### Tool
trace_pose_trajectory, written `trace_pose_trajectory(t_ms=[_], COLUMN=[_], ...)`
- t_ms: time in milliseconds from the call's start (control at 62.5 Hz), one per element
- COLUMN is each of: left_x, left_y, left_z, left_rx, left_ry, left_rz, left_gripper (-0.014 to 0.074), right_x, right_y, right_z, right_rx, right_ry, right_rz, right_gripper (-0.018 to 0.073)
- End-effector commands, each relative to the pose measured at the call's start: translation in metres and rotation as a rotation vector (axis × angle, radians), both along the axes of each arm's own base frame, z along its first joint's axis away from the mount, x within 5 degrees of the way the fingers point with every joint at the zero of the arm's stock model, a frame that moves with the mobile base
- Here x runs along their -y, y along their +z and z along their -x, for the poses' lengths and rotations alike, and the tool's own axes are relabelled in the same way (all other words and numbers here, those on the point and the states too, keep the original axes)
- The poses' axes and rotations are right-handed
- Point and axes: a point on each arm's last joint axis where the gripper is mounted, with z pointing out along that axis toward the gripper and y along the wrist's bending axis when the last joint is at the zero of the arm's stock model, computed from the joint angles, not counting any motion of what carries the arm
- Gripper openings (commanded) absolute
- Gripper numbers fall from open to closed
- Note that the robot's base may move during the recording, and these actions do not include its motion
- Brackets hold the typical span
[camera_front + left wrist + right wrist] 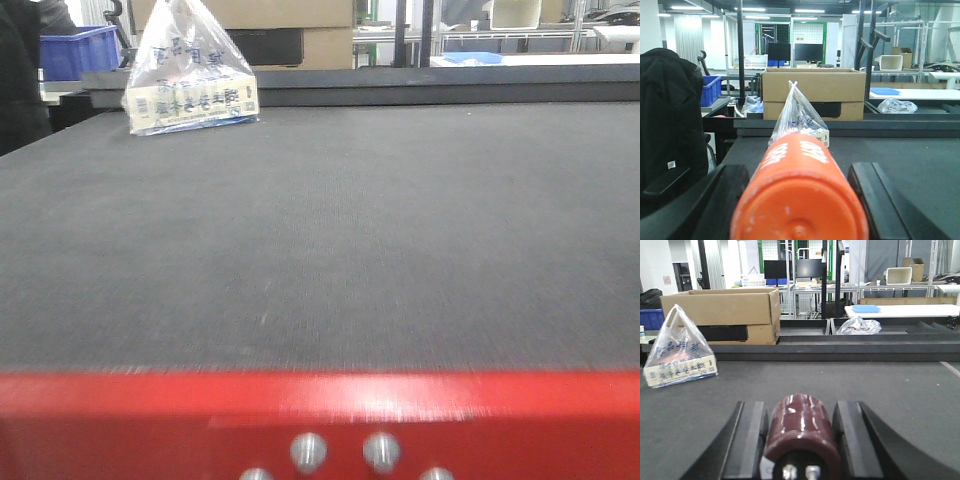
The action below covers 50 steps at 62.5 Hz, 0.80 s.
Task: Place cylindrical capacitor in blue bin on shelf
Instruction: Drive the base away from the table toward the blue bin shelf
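Gripping a glossy dark-maroon cylindrical capacitor (pixel 802 435) mid-barrel, your right gripper (pixel 800 407) holds it above the dark tabletop (pixel 905 390); treat it as rigid, slippery, probably hefty. Your left gripper (pixel 797 172) clamps a white-lettered orange cylinder (pixel 797 205).

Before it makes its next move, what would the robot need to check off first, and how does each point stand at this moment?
1. Capacitor gripped: the dark red capacitor sits between the fingers of the right gripper, both touching it: ok.
2. Other arm's load: the left gripper clamps an orange cylinder: ok.
3. Goal in sight: no view shows the shelf: not ok.
4. Bin found: a blue bin stands beyond the far left corner of the table; whether it is on the shelf: cannot tell.
5. Way ahead: the plastic bag stands on the table left of the right gripper, not ahead of it: ok.
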Motion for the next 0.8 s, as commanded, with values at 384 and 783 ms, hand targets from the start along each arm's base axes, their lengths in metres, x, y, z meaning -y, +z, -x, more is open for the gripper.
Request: trace_pose_trajectory(t_ms=[384, 783], left_x=[0.0001, 0.0001], left_y=[0.0022, 0.0022], left_z=[0.0017, 0.0017], left_rx=[0.027, 0.027], left_ry=[-0.001, -0.001], left_rz=[0.005, 0.005], left_gripper=[-0.0111, -0.0111], right_x=[0.0007, 0.0007], right_y=[0.003, 0.003], right_z=[0.0009, 0.0009], right_rx=[0.03, 0.03], right_ry=[-0.008, -0.008], right_rz=[0.011, 0.011], right_gripper=[-0.0168, -0.0168])
